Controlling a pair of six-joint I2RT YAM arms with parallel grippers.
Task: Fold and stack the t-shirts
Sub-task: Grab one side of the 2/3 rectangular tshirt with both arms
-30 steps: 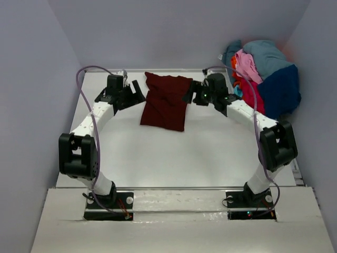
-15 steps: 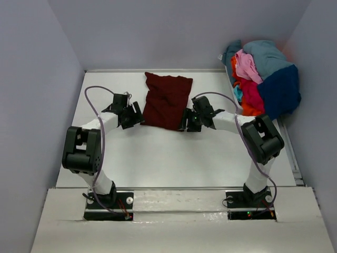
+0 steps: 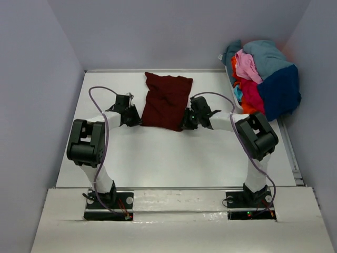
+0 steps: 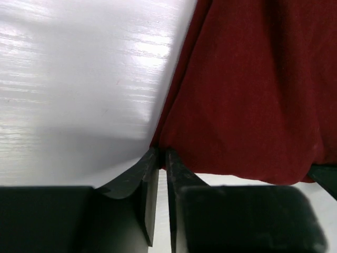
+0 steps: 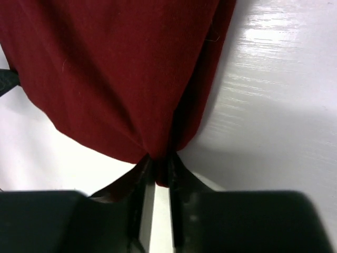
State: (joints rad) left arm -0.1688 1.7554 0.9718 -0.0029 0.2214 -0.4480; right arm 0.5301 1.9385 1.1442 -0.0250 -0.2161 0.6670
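Top external view shows us the left arm's base [image 3: 108, 203] and the right arm's base [image 3: 247, 203] at the near edge of the table [image 3: 174, 158]. A broad bare stretch of white, glossy surface lies between them and the cloth. Both arms bend inward from raised elbows, each trailing a lilac cable [image 3: 105, 132], so the open room sits in the middle and along the left side. Farther in, the left claw [image 3: 132, 118] and the right claw [image 3: 187, 122] meet the two near corners of the maroon t-shirt [image 3: 166, 100]. From the left wrist view we see its fingers drawn narrow, with the shirt's near-left corner pinched at their tips. From the right wrist view a tuck of the near-right corner sits gripped between the nearly closed fingers. The shirt lies folded into a rough, wrinkled rectangle in the far middle of the table, slightly tilted, with its far edge near the table's far rim. At the far right corner a pile of t-shirts [image 3: 266, 76] in pink, teal-blue, navy and red heaps against the wall, well apart from the maroon one, with the right elbow near it. Plain pale grey-lilac walls [image 3: 174, 31] close in the left, far and right sides.
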